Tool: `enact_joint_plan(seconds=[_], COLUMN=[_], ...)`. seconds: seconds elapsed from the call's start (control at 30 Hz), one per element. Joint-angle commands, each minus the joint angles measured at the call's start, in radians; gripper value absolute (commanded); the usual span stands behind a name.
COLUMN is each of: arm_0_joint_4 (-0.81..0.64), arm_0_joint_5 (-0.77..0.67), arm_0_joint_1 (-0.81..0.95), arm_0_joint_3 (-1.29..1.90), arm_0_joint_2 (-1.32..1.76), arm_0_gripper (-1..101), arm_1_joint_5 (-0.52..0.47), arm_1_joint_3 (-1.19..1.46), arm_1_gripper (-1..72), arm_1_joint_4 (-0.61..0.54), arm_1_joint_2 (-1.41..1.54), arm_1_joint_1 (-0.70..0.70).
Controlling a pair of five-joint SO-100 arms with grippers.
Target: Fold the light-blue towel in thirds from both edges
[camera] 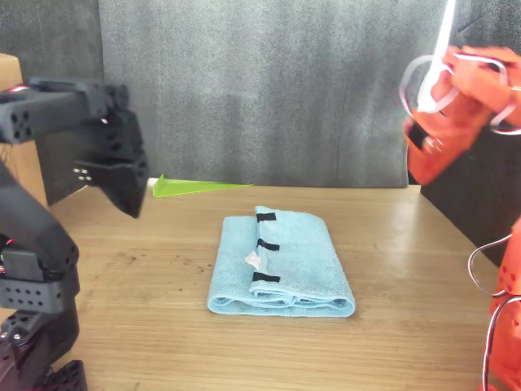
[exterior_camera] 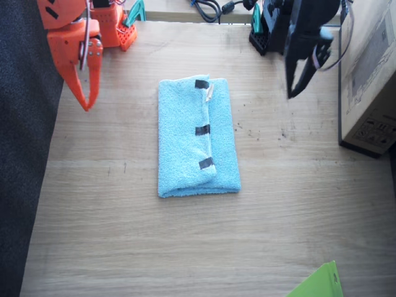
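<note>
The light-blue towel (exterior_camera: 197,137) lies folded into a narrow upright rectangle in the middle of the table. One taped edge (exterior_camera: 204,130) lies on top with three black strips showing, and a small white tag (exterior_camera: 209,93) sits by it. The other edge is hidden under the folds. In the front view the towel (camera: 285,265) shows stacked layers at its near end. My right gripper (exterior_camera: 86,104), orange, hangs above the table beside the towel, tips together and holding nothing. My left gripper (exterior_camera: 292,91), black, hovers on the towel's other side, also closed and empty; in the front view, the left gripper (camera: 126,195) is raised.
A cardboard box (exterior_camera: 371,74) stands beside the left arm's base. A lime-green sheet corner (exterior_camera: 318,283) pokes in at the near table edge. Cables (exterior_camera: 207,9) lie at the far edge. A dark upright panel borders the table on the right arm's side.
</note>
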Motion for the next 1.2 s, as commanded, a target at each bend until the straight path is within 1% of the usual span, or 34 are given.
enact_joint_plan(seconds=[0.0,0.07,0.17,0.23,0.33,0.4,0.53,0.63,0.67,0.7,0.83,0.9,0.97,1.07,1.17], arm_0_joint_4=[-0.020,-0.054,-0.107,-0.130,-0.146,-0.161,-0.170,-0.202,-0.222,-0.238,-0.236,-0.255,-0.230,-0.143,-0.129], arm_0_joint_5=[0.018,0.018,0.008,-0.005,-0.025,-0.031,-0.032,-0.037,-0.040,-0.044,-0.060,-0.064,-0.067,-0.067,-0.066], arm_0_joint_1=[0.063,0.083,0.089,0.095,0.115,0.124,0.153,0.178,0.186,0.192,0.190,0.178,0.176,0.173,0.184], arm_0_joint_3=[0.089,0.161,0.281,0.341,0.408,0.465,0.541,0.588,0.611,0.630,0.640,0.673,0.710,0.778,0.792], arm_0_joint_2=[0.175,0.249,0.351,0.399,0.476,0.552,0.663,0.686,0.698,0.707,0.726,0.767,0.874,1.109,1.150], arm_0_gripper=[0,0,0,0,0,0,0,0,0,0,0,0,0,0,0], arm_1_joint_5=[-0.038,-0.046,-0.052,-0.035,0.023,0.014,0.012,0.017,0.028,0.038,0.038,0.049,0.061,0.091,0.120], arm_1_joint_3=[0.334,0.477,0.624,0.744,0.900,0.971,1.032,1.049,1.057,1.069,1.115,1.120,1.120,1.120,1.120], arm_1_gripper=[-0.1,-0.1,-0.1,-0.1,-0.1,0.4,0.9,1.5,2.7,4.0,5.1,5.3,5.3,5.2,4.9], arm_1_joint_4=[-0.176,-0.225,-0.250,-0.270,-0.264,-0.235,-0.206,-0.189,-0.178,-0.163,-0.087,-0.074,-0.071,-0.067,-0.067], arm_1_joint_2=[0.341,0.436,0.537,0.680,0.936,1.051,1.129,1.166,1.184,1.218,1.384,1.413,1.414,1.414,1.413], arm_1_joint_1=[-0.040,-0.078,-0.095,-0.101,-0.121,-0.123,-0.137,-0.140,-0.138,-0.138,-0.129,-0.127,-0.127,-0.141,-0.170])
